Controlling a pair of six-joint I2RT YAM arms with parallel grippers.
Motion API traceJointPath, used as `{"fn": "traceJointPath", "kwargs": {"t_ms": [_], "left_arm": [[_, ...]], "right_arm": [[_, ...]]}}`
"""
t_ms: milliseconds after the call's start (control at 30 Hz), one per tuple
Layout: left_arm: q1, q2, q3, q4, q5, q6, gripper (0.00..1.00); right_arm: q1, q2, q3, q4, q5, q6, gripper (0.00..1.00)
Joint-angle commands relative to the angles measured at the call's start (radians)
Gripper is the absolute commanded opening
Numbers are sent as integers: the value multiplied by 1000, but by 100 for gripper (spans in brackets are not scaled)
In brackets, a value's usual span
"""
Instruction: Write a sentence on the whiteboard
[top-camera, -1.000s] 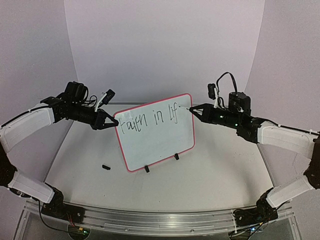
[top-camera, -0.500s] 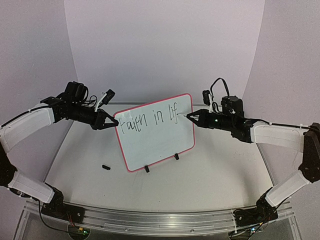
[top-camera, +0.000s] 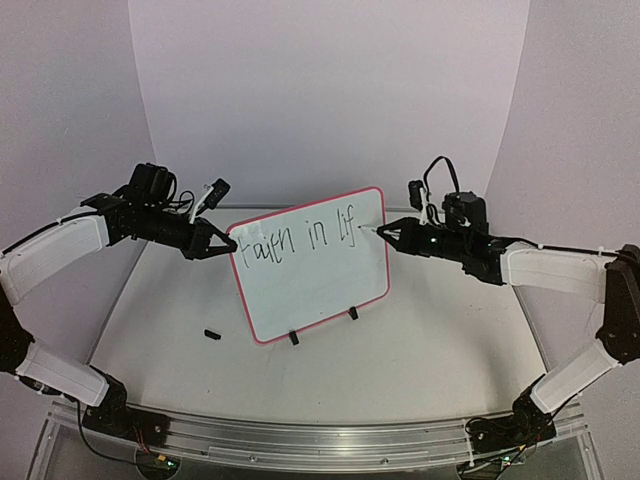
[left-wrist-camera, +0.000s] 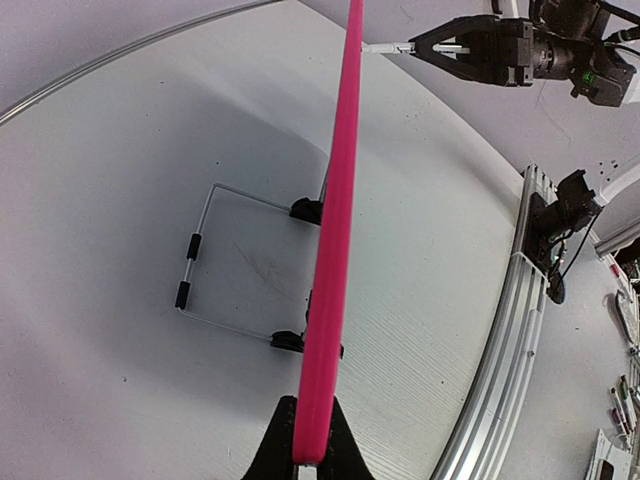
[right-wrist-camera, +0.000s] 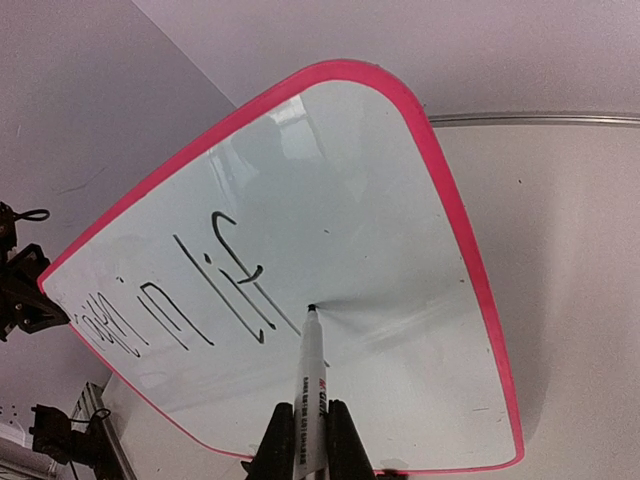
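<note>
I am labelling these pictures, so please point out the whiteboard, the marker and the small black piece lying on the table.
whiteboard (right-wrist-camera: 380, 180), right wrist view, bare white surface.
marker (right-wrist-camera: 312, 365), right wrist view, white barrel.
small black piece (top-camera: 211, 334), top external view, its middle.

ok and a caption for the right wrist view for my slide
Right tool grips a marker, its tip on the pink-framed whiteboard beside the last handwritten letters.

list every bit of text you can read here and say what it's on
"faith in lif": handwritten in black across the top of the whiteboard.
Print on the barrel of the marker: too small and blurred to read.
</note>
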Motion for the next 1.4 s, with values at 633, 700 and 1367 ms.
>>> {"fn": "traceJointPath", "kwargs": {"t_ms": [633, 700, 1367], "left_arm": [[0, 15, -12, -1, -52, 30, 0], [-1, 15, -12, -1, -52, 30, 0], [0, 21, -11, -1, -50, 30, 0]], "right_arm": [[-15, 27, 65, 71, -46, -6, 0], [-15, 33, 70, 71, -59, -8, 0], [-15, 16, -24, 64, -55, 16, 0]]}}
